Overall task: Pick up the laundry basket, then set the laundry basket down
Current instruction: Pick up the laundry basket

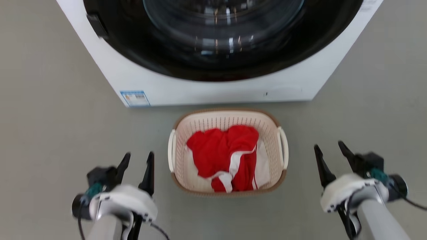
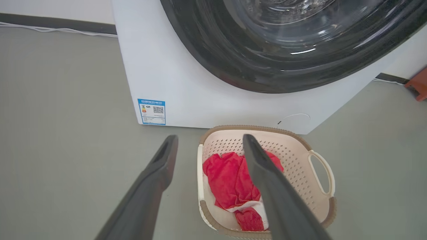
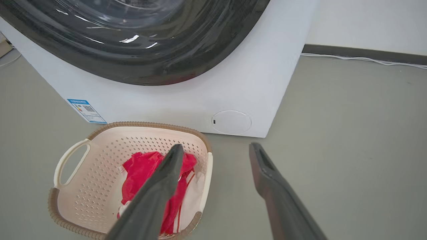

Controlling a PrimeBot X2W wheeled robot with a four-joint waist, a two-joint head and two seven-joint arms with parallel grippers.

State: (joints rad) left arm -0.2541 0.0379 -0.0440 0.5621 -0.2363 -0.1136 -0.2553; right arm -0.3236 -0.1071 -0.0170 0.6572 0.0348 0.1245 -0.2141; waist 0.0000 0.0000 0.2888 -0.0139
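Your laundry basket (image 1: 181, 160) sits on the floor (image 1: 50, 133) just in front of the washing machine (image 1: 213, 90), with red clothing (image 1: 220, 150) inside. Your left gripper (image 1: 139, 154) hovers to its left and your right gripper (image 1: 328, 144) to its right, both spread wide and holding nothing.

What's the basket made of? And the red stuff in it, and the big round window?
The laundry basket looks like cream moulded plastic: stiff walls with rows of holes; its brown woven-look rim is probably plastic too. The red stuff is soft cloth, matte and crumpled, with white trim. The round window seems glass: clear, shiny, with reflections.
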